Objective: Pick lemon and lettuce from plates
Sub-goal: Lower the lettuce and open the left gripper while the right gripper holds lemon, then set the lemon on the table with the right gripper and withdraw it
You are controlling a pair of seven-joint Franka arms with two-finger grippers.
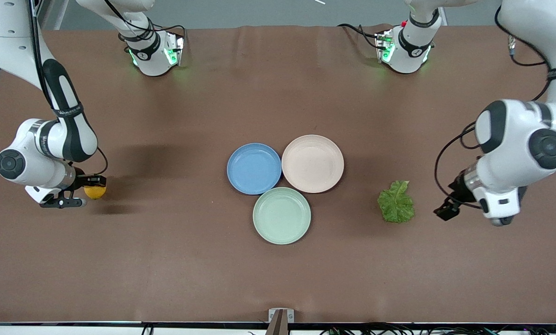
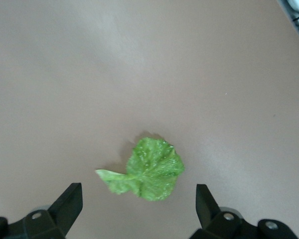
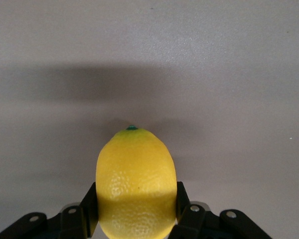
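The yellow lemon (image 1: 94, 191) sits between the fingers of my right gripper (image 1: 88, 191), low over the brown table at the right arm's end; the right wrist view shows the gripper (image 3: 136, 199) shut on the lemon (image 3: 136, 181). The green lettuce (image 1: 396, 202) lies flat on the bare table, toward the left arm's end from the plates. My left gripper (image 1: 445, 209) is open and empty beside it; in the left wrist view (image 2: 138, 195) the lettuce (image 2: 152, 169) lies just ahead of the spread fingers. The blue plate (image 1: 253, 168) and the beige-pink plate (image 1: 312, 163) are empty.
An empty mint-green plate (image 1: 281, 215) touches the other two plates and lies nearer to the front camera than they do. The two robot bases (image 1: 154, 51) stand at the table's back edge. A small bracket (image 1: 280, 316) sits at the front edge.
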